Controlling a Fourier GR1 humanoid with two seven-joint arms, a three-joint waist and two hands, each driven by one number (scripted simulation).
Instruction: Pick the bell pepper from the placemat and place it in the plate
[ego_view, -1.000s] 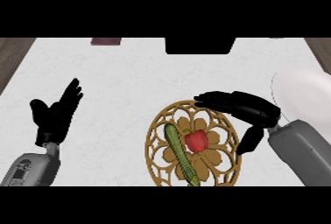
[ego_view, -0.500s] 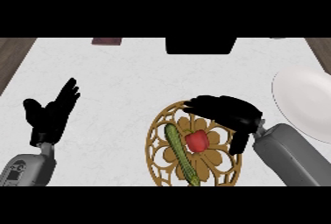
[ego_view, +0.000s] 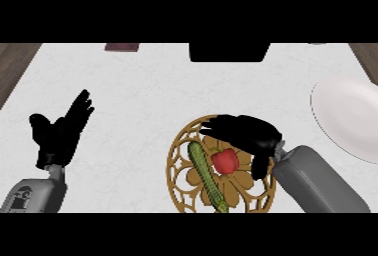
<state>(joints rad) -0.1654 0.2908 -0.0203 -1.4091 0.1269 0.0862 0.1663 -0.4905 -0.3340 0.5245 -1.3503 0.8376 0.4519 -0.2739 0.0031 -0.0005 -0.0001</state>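
One bell pepper (ego_view: 225, 161) on placemat (ego_view: 181, 165), just beside right robot hand (ego_view: 247, 134)

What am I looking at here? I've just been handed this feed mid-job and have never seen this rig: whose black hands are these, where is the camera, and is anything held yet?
This single view looks steeply down from the robot's head at a white counter. The two grey forearms coming in from below are its arms, each ending in a black hand. The left hand rests open at the left, fingers up, holding nothing. The right hand arches over a round openwork placemat, fingers curved past the red bell pepper and thumb beside it, but not closed on it. So nothing is held yet. A long green vegetable lies next to the pepper on the mat. The white plate, where the pepper should go, sits at the right edge.
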